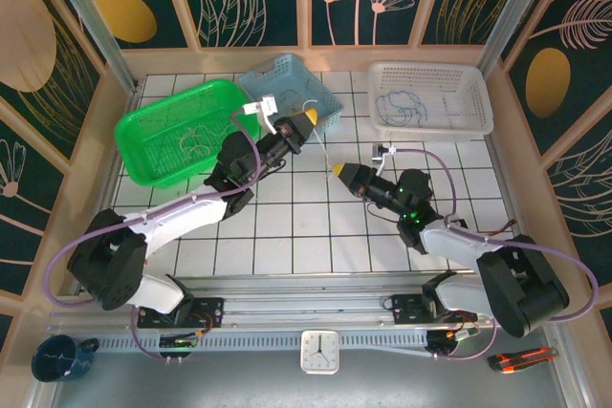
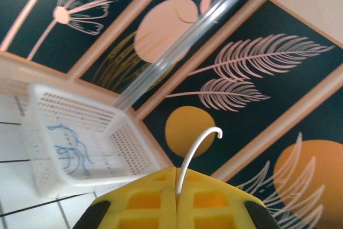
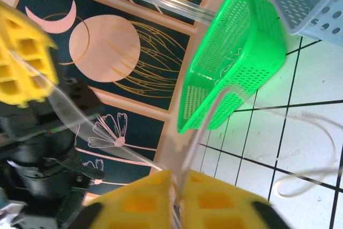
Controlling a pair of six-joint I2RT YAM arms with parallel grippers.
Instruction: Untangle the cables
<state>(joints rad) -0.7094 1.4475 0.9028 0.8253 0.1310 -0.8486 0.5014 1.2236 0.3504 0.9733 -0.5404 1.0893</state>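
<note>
A pale white cable (image 2: 195, 146) curves up out of my left gripper (image 2: 177, 178), whose yellow fingers are shut on it. From above, the left gripper (image 1: 311, 118) is raised beside the blue basket (image 1: 287, 78). My right gripper (image 1: 337, 170) hangs a little nearer and to the right. A thin pale cable (image 1: 325, 147) runs between the two. In the right wrist view the pale cable (image 3: 206, 116) passes between the nearly closed fingers of the right gripper (image 3: 176, 178), blurred. A loose loop of cable (image 3: 311, 170) hangs above the tiles.
A white basket (image 1: 478, 93) at the back right holds blue cables (image 1: 406, 107). A green basket (image 1: 143, 121) at the back left holds thin pale cables (image 1: 191, 136). Wooden walls close off the tiled table on three sides.
</note>
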